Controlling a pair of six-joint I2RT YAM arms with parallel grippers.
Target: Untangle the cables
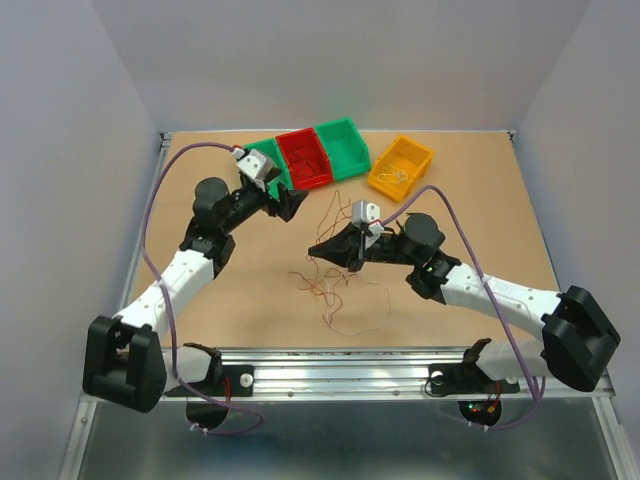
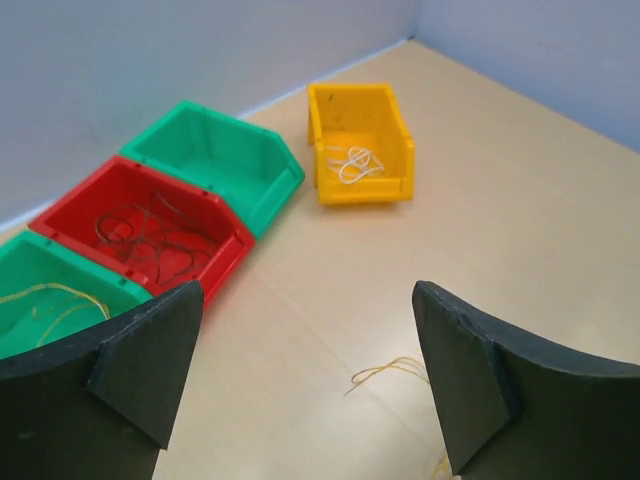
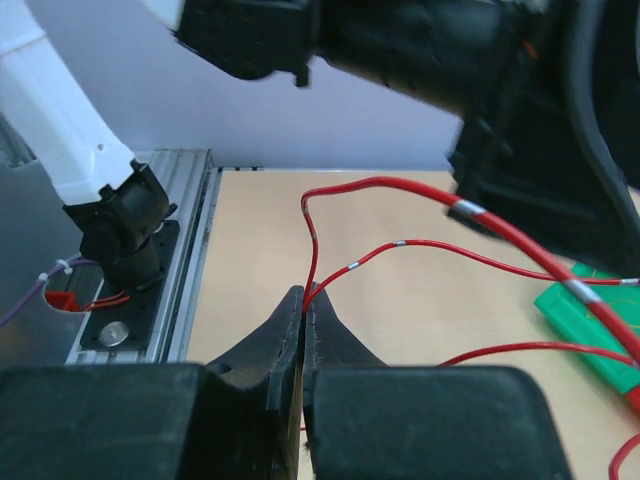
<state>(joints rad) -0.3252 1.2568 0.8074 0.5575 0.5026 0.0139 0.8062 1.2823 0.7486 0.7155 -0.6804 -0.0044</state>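
Tabletop cables (image 1: 325, 285) at and beneath right gripper (image 1: 318, 249)

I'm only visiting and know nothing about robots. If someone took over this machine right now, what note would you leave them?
Left gripper: open, empty, hovering by the bins.
Right gripper: shut on a red wire, beside the tangle at mid-table.
Done: dark wires lie in the red bin, a white wire in the yellow bin, a yellow strand in the nearest green bin. The far green bin is empty.
Left: the tangle, plus a loose yellow wire on the table.
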